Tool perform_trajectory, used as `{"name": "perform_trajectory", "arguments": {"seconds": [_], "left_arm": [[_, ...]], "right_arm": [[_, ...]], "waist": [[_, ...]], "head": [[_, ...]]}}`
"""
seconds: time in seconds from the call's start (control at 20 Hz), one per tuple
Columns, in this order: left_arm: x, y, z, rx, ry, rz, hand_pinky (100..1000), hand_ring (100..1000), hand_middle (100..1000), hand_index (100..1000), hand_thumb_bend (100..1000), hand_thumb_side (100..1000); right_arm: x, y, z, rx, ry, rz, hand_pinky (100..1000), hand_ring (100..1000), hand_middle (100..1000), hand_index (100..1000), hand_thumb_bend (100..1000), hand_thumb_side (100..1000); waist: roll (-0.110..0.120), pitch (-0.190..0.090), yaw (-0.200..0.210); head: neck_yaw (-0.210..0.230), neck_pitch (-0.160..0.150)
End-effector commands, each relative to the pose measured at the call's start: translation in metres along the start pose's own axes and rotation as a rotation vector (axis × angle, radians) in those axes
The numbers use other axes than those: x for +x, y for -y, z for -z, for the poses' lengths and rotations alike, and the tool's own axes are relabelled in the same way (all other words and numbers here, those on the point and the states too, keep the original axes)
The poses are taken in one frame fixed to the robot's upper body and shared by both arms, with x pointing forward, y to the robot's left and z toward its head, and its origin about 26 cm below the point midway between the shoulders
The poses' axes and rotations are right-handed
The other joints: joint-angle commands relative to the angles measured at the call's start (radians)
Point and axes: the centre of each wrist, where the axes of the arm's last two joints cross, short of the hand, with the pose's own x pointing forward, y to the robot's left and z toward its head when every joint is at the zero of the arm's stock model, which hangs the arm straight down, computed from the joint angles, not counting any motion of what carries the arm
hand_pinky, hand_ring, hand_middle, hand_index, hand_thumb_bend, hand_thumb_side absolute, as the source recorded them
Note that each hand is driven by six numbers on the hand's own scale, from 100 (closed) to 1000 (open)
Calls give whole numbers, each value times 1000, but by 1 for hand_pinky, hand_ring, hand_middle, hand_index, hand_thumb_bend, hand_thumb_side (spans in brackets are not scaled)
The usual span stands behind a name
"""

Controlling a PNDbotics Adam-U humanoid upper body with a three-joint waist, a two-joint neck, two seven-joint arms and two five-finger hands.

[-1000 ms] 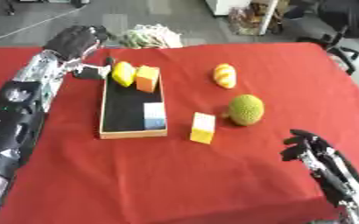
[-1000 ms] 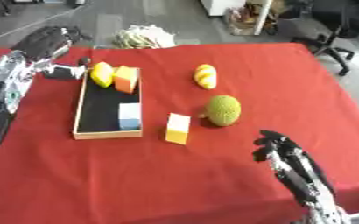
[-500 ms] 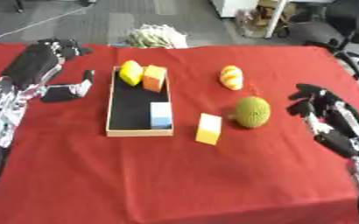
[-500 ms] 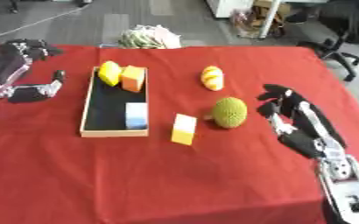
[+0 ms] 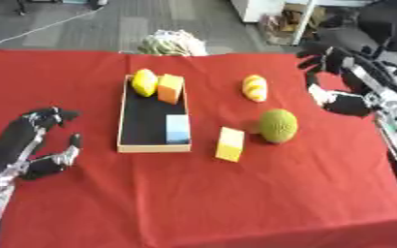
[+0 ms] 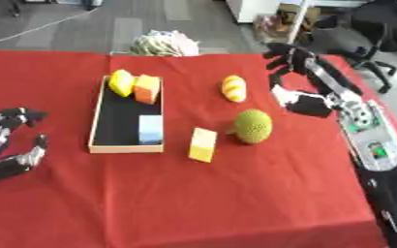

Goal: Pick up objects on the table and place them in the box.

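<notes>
A red worktop point(image 5: 193, 193) carries a shallow wooden box point(image 5: 126, 145) with a black floor, which lies left of the middle with its long side running away from the robot. Inside the box, at the far end, a yellow piece point(image 5: 144, 82) and an orange block point(image 5: 170, 88) stand side by side and touch each other. Nearer to the robot, against the right wall of the box, lies a pale blue block point(image 5: 177, 129).

Three things are on the cloth outside the box. A yellow block point(image 5: 230, 144) stands just beside the near right corner of the box. A round green fruit point(image 5: 278, 126) with a rough skin is just right of this block, near it but apart. A small orange-and-white piece point(image 5: 254, 87) lies farther away, between the box and the right hand, well apart from the fruit.

The right hand point(image 6: 291, 60) hangs over the far right part of the worktop, beyond the green fruit. Its fingers are spread and relaxed, and it holds nothing. The left hand point(image 5: 41, 121) is low at the left edge, well apart from the box. Its fingers are also relaxed and it grasps nothing.

Beyond the far edge of the worktop a pale bundle point(image 5: 172, 43) lies on the grey floor.
</notes>
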Motion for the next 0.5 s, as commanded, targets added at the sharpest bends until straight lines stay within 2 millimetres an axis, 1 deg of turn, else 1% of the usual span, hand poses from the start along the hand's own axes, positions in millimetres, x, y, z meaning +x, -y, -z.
{"name": "perform_trajectory", "arguments": {"seconds": [0.05, 0.15, 0.3, 0.35, 0.4, 0.45, 0.5], "left_arm": [[16, 10, -3, 29, 63, -76, 660, 544, 597, 815, 100, 814], [28, 19, -10, 44, 87, -126, 657, 542, 595, 814, 100, 811], [51, 30, -20, 73, 105, -197, 651, 536, 588, 809, 100, 809], [58, 33, -24, 80, 102, -218, 649, 534, 586, 808, 100, 850], [65, 35, -27, 90, 95, -238, 648, 533, 584, 807, 100, 803], [71, 37, -31, 100, 89, -256, 648, 533, 584, 807, 100, 802], [76, 36, -30, 118, 90, -269, 646, 532, 583, 806, 100, 791]], "right_arm": [[-5, 53, -3, -19, -102, -112, 732, 808, 846, 955, 100, 212], [-8, 66, 1, -39, -150, -113, 739, 817, 852, 955, 100, 202], [-14, 76, 11, -58, -214, -82, 734, 809, 843, 950, 100, 201], [-15, 77, 17, -60, -233, -70, 730, 800, 838, 948, 100, 108], [-17, 75, 22, -62, -253, -57, 727, 792, 831, 946, 100, 201], [-20, 73, 27, -62, -276, -46, 726, 790, 830, 945, 100, 201], [-23, 69, 29, -58, -302, -36, 722, 779, 819, 942, 100, 199]], "waist": [[-4, -26, 17], [-3, -28, 39], [-2, -33, 62], [-1, -35, 64], [0, -37, 66], [2, -40, 68], [3, -42, 71]], "head": [[-49, -4], [-76, -4], [-109, -4], [-112, -4], [-115, -4], [-118, -4], [-120, -4]]}}
